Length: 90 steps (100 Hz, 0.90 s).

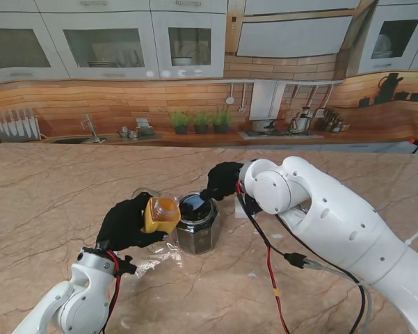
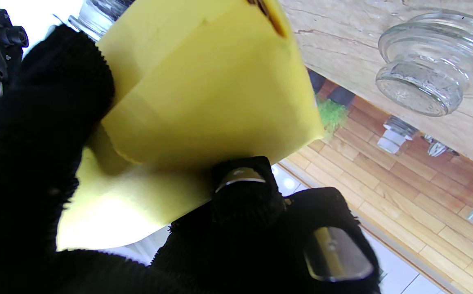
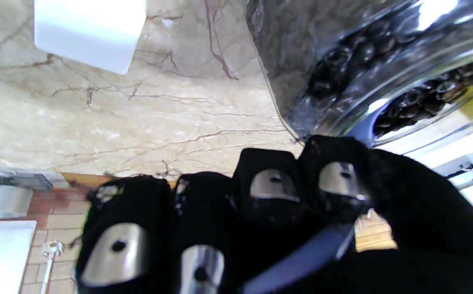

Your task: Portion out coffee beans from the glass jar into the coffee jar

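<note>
My left hand grips the yellow coffee jar tilted beside the glass jar; right hand pinches a blue scoop handle. Keep the rims close, scoop level.

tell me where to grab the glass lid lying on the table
Grip the glass lid by its raised round centre, coming from above: the wide rim lies flat on the table, so only that stepped middle stands up for fingers.
</note>
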Available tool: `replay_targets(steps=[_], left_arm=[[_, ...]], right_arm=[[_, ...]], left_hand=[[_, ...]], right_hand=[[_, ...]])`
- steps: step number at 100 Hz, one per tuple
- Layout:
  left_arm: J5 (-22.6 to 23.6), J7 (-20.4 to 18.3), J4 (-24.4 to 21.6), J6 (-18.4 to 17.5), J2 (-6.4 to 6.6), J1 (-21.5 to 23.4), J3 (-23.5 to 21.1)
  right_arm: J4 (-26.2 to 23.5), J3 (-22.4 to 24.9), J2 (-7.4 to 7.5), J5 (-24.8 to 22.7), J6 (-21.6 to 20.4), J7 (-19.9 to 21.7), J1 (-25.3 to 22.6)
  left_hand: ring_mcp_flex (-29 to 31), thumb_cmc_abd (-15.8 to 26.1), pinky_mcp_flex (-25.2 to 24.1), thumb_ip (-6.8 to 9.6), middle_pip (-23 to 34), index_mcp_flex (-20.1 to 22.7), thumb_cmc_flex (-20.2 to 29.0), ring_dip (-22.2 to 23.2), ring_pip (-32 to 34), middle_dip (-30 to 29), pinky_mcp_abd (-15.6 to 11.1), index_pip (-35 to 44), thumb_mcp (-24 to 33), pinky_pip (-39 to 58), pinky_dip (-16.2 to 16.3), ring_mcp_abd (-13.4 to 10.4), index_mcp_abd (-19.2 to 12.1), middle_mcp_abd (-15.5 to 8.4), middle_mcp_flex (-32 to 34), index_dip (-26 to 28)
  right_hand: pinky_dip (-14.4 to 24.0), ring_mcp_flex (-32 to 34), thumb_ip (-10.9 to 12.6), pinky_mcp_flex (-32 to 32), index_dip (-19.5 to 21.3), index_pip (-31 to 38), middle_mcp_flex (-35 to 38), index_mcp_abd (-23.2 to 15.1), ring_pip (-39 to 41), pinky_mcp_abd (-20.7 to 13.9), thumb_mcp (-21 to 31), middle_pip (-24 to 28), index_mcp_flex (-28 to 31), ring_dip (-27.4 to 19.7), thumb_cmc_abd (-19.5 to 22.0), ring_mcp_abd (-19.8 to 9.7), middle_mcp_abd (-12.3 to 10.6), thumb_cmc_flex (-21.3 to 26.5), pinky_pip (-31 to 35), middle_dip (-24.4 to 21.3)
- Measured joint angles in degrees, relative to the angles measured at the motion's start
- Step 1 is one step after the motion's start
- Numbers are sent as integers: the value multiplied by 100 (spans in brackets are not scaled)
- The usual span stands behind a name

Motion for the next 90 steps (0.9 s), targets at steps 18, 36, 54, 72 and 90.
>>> replay_targets(steps=[18,36,54,72,90], left_arm=[[0,-11,7,28,2,-18,21],[6,-35,16,55,3,-41,46],[16,-52,24,72,5,-53,53],[37,-67,39,100,6,-68,56],[37,-82,56,134,10,-92,78]], right_arm=[[-114,268,8,230,288,-3,-229],[-223,501,14,448,575,-29,-426],[-318,810,11,614,692,-106,-698],[-492,1170,10,727,752,-188,-1007],[-759,1483,14,770,715,-216,-1228]], left_hand=[[0,0,0,0,0,0,0,0,0,0,0,0,0,0,0,0,0,0,0,0],[0,0,0,0,0,0,0,0,0,0,0,0,0,0,0,0,0,0,0,0],[0,0,0,0,0,0,0,0,0,0,1,0,0,0,0,0,0,0,0,0],[0,0,0,0,0,0,0,0,0,0,1,0,0,0,0,0,0,0,0,0],[0,0,0,0,0,0,0,0,0,0,1,0,0,0,0,0,0,0,0,0]], right_hand=[[0,0,0,0,0,0,0,22,0,1,0,0,0,0,-1,0,0,3,0,0],[0,0,0,0,0,0,0,43,0,13,0,0,0,0,-1,0,0,4,0,1],[0,0,0,0,0,-1,0,51,0,52,1,0,0,1,-1,0,3,7,0,1],[0,0,0,0,0,-1,0,86,0,65,4,0,0,1,-1,0,7,10,0,1],[0,0,0,0,0,-1,0,101,0,116,5,0,0,1,-1,5,16,11,0,0]])
